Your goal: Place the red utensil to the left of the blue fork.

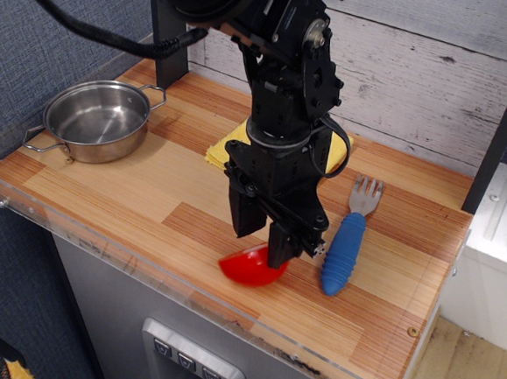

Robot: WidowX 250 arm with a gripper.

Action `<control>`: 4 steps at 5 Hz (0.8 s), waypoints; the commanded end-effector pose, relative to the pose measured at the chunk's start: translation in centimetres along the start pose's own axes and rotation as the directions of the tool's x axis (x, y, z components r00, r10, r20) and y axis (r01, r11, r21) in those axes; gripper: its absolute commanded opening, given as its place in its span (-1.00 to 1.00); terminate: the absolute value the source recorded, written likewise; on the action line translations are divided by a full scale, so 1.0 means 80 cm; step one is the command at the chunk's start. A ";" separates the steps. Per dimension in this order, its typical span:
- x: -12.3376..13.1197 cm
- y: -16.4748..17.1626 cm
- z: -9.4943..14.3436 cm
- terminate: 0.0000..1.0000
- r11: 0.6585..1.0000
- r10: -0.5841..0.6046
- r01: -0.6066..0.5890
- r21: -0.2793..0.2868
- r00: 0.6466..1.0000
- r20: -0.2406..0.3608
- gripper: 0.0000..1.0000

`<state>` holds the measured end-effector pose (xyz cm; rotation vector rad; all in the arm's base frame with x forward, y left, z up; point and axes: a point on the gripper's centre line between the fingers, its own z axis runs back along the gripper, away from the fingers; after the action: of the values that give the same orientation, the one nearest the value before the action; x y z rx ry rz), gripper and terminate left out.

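The red bowl [245, 271] rests on the wooden tabletop near the front edge, its rim tilted up toward the back. My gripper [265, 243] hangs straight down right above it with the jaws spread; the right fingertip [279, 253] overlaps the bowl's rim, and I cannot tell whether it touches. The blue fork [343, 252] lies just to the right of the bowl, its ribbed blue handle toward the front and its silver tines toward the back wall. A narrow gap separates bowl and fork.
A steel pot [96, 123] with two handles stands at the left end of the table. A yellow cloth [224, 149] lies behind my arm, mostly hidden. A clear plastic lip [141, 273] runs along the front edge. A black post [167, 33] stands at the back left.
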<state>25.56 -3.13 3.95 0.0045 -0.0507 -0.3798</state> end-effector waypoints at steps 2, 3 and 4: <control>0.002 0.037 0.103 -1.00 0.996 0.066 -0.076 0.039 0.976 0.209 1.00; -0.018 0.075 0.153 -1.00 0.984 0.156 -0.175 0.034 0.940 0.304 1.00; -0.027 0.120 0.152 -1.00 0.957 0.272 -0.289 0.031 0.927 0.257 1.00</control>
<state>26.85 6.52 14.83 -0.0010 -0.2546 -0.0860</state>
